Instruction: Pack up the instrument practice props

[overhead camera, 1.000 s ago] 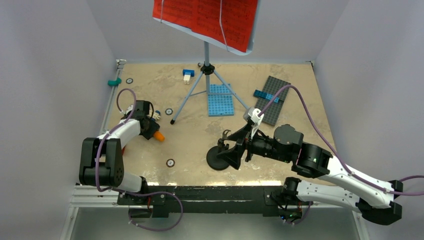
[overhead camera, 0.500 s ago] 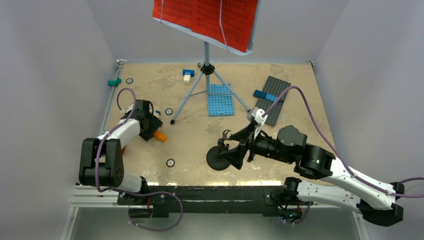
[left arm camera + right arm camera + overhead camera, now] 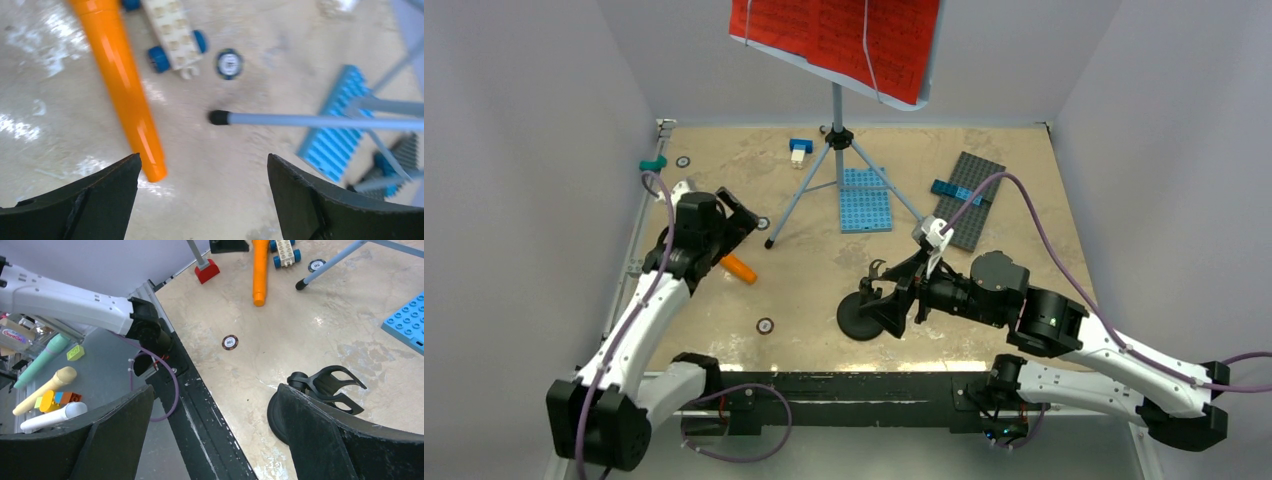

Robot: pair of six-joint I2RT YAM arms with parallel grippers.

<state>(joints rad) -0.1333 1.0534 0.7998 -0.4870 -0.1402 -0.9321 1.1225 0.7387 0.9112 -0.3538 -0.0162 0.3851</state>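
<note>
Left gripper (image 3: 200,200) and right gripper (image 3: 215,410) both spread, empty; mic (image 3: 120,85) flat on table (image 3: 804,300) beside car (image 3: 175,30), just ahead of left fingers; stand (image 3: 856,320) upright by right fingers, so centre your jaws on its neck before closing, lest the base skid.

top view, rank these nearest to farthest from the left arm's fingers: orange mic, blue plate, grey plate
1. orange mic: left side, lying flat on the table
2. blue plate: centre, toward the back
3. grey plate: right of centre, toward the back
</note>
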